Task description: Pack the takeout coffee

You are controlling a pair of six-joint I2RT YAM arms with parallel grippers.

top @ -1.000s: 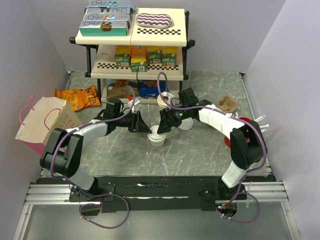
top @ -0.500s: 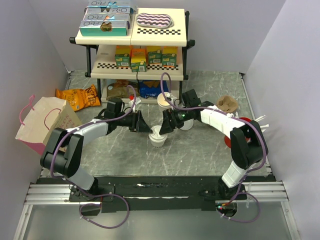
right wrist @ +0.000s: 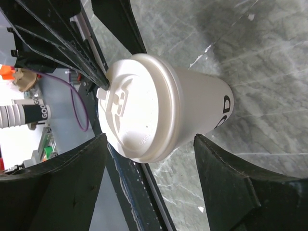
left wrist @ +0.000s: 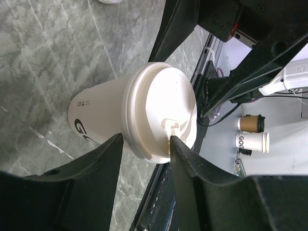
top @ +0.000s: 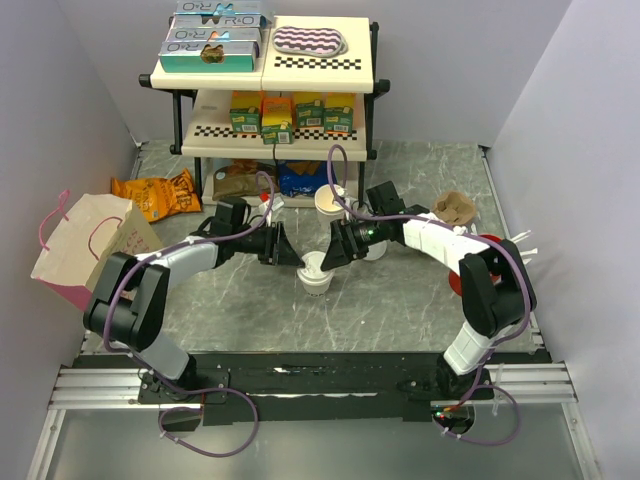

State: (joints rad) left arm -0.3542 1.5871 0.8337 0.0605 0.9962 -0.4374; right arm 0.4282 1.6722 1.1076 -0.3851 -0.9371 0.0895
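Note:
The takeout coffee [top: 315,273], a cream-white cup with a white lid, stands upright on the grey marble table between my two grippers. In the left wrist view my left gripper [left wrist: 145,144] is partly open. Its fingertips straddle the near edge of the lid [left wrist: 161,110], and one tip lies right against the lid's spout. My left gripper also shows in the top view [top: 296,256], at the cup's left. My right gripper [top: 332,256] is wide open at the cup's upper right. In the right wrist view [right wrist: 150,144] its fingers stand clear of the cup [right wrist: 192,115].
A paper bag with pink handles [top: 88,245] lies at the left, an orange snack bag [top: 155,192] behind it. A stocked shelf rack [top: 270,75] stands at the back, a lidless cup stack [top: 329,200] before it. A brown cup carrier [top: 455,208] and a red cup [top: 488,245] sit right.
My right gripper has closed a little. The cup has hardly moved. My left arm has hardly moved.

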